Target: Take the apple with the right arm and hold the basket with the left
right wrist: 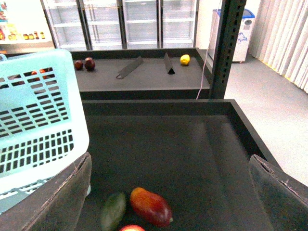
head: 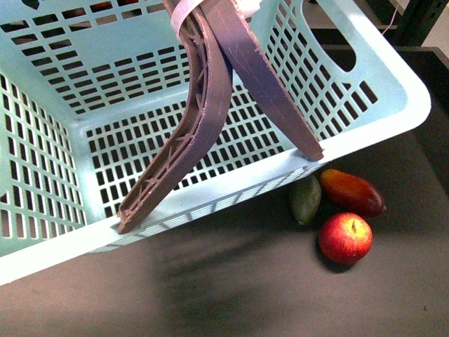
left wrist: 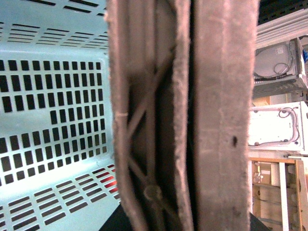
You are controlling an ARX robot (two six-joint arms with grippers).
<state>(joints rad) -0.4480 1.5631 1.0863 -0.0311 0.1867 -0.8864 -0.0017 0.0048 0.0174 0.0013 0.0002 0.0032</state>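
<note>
The light teal basket (head: pixel 365 105) fills the upper left of the front view, tilted, with its two brown handles (head: pixel 210 105) meeting at a white band. Those brown handles (left wrist: pixel 192 120) fill the left wrist view, where my left gripper is shut on them; its own fingers do not show. The red apple (head: pixel 345 237) with a pale blush lies on the dark surface below the basket's near right corner. Only the apple's top (right wrist: pixel 131 228) shows in the right wrist view. My right gripper (right wrist: pixel 171 192) hangs open, still back from the fruit, fingers (right wrist: pixel 53 202) wide apart.
An elongated red-orange mango (head: pixel 353 192) and a dark green fruit (head: pixel 306 199) lie beside the apple, close to the basket's rim. The dark tray has raised walls (right wrist: pixel 250 139). A black post (right wrist: pixel 225 48) and a shelf with more fruit (right wrist: pixel 185 59) stand behind it.
</note>
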